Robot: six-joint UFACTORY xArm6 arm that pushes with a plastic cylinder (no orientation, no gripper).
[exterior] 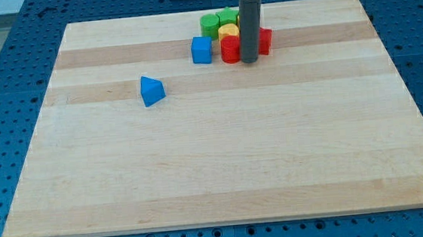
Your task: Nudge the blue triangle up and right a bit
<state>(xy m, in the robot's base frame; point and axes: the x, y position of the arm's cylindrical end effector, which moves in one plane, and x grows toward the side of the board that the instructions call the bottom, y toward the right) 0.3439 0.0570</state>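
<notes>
Blue triangle block (151,91) lies alone on the pale wooden board (222,163), well to the view's lower left of my tip (250,60); the dark rod has no jaws and stands beside the red block (229,50) in the coloured cluster.

Rod: showing as a straight, dark grey cylinder.
My tip (250,60): showing blunt and flat.
Mount above: appearing light grey, cropped.

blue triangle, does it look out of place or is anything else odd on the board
The blue triangle sits alone toward the view's left, apart from the other blocks, which are bunched near the view's top: a blue cube, red, yellow and green blocks. My tip is at that cluster, not near the triangle. Nothing looks damaged.
</notes>
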